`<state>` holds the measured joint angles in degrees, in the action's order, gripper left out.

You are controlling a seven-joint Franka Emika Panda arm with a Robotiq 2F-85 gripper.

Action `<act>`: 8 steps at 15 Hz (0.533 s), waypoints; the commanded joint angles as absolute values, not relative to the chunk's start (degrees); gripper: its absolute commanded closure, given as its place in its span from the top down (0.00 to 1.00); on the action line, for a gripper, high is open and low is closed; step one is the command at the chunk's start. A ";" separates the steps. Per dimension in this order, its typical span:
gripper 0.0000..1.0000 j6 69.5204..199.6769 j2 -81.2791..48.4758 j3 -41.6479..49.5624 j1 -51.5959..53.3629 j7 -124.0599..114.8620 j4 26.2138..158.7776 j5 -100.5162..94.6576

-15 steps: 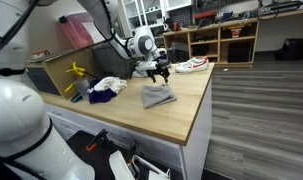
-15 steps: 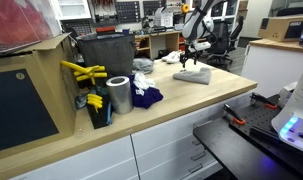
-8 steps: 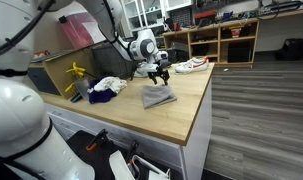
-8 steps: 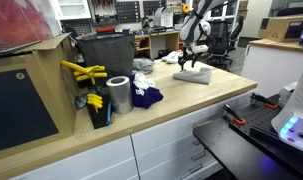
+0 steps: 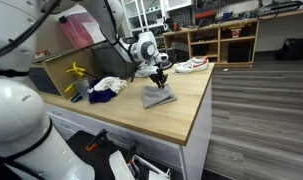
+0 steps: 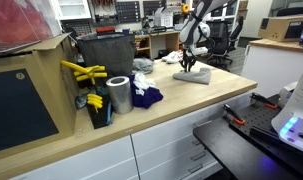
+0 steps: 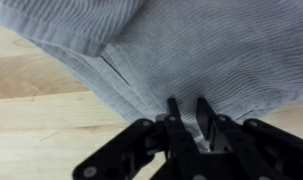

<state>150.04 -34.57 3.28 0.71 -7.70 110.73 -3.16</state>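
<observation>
- Grey cloth (image 7: 221,50) is pinched at a fold by the gripper (image 7: 188,110), lower centre.
- Soft, light handling is judged; a raised fold is best taken.

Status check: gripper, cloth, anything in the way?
Gripper down on gray cloth, fingers pinching a fold. Cloth lies on wooden table. Nothing in the way; other clothes and shoe sit apart.

I've got the grey cloth (image 7: 191,50) as a ribbed knit, soft and matt. The bench (image 7: 41,110) under it is pale wood, smooth, grain showing, faint sheen. My gripper (image 7: 188,108) reads matt black; near the bench's edge, a dull metal canister (image 6: 118,95).
</observation>
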 commanded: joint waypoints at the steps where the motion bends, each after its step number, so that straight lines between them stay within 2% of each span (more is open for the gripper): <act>1: 0.00 148.54 -34.71 2.67 0.56 -6.66 109.56 -2.11; 6: 0.00 148.51 -34.32 2.82 1.26 -7.01 109.74 -2.80; 7: 0.26 148.36 -34.33 2.97 1.44 -7.13 109.71 -2.97; 8: 0.27 148.22 -34.42 3.16 1.61 -7.25 109.64 -3.14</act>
<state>150.04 -34.57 2.80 1.06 -7.70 110.60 -3.17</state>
